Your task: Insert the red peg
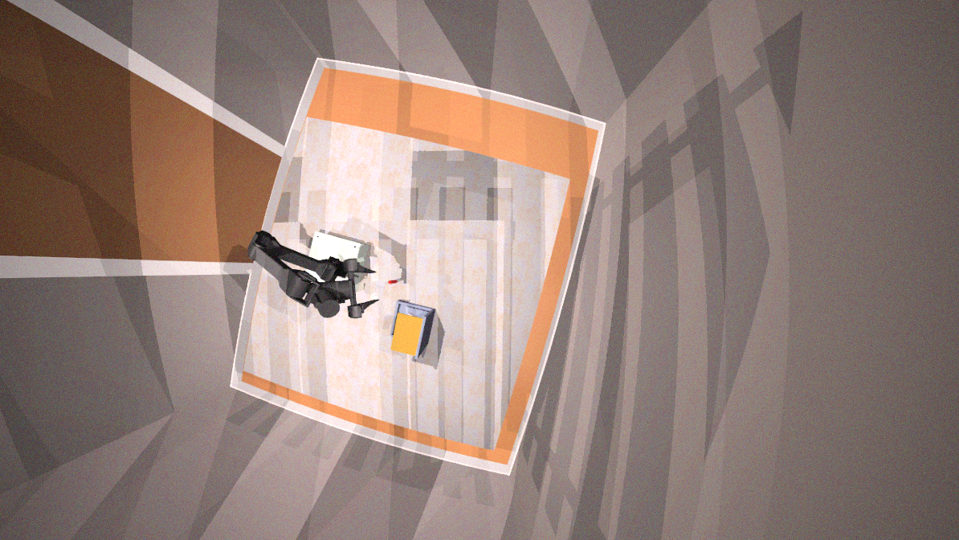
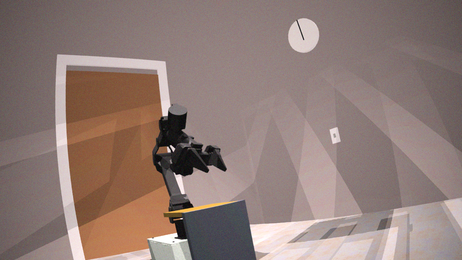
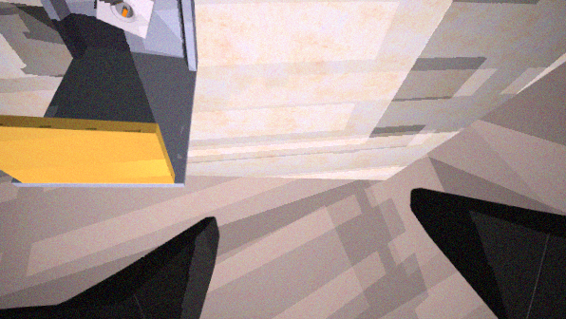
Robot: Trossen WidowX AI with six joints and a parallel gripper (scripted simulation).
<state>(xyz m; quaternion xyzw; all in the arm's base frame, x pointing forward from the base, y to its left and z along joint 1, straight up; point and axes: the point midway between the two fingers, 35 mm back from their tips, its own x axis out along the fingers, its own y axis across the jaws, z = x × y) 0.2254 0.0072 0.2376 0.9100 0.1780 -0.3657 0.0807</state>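
Note:
The small red peg [image 1: 392, 281] is on the table between my gripper and the box in the top view; it is not visible in the wrist view. The grey-blue box [image 1: 426, 329] [image 2: 219, 232] [image 3: 173, 95] has a yellow-orange roof [image 1: 407, 333] [image 2: 202, 207] [image 3: 85, 154]. In the wrist view, the pale block [image 3: 141, 25] with its round hole shows inside the box at the top left, partly cut off by the frame edge. My gripper [image 1: 376, 286] [image 2: 217, 170] [image 3: 313, 212] is wide open and empty, raised above the table and higher than the roof, with tilted fingers.
The white arm base [image 1: 328, 243] [image 2: 168, 248] stands on the table, partly under the folded arm. The table [image 1: 362, 167] has patterned shadows and an orange border [image 1: 469, 124]. A clock [image 2: 303, 35] and a door [image 2: 113, 161] are in the background.

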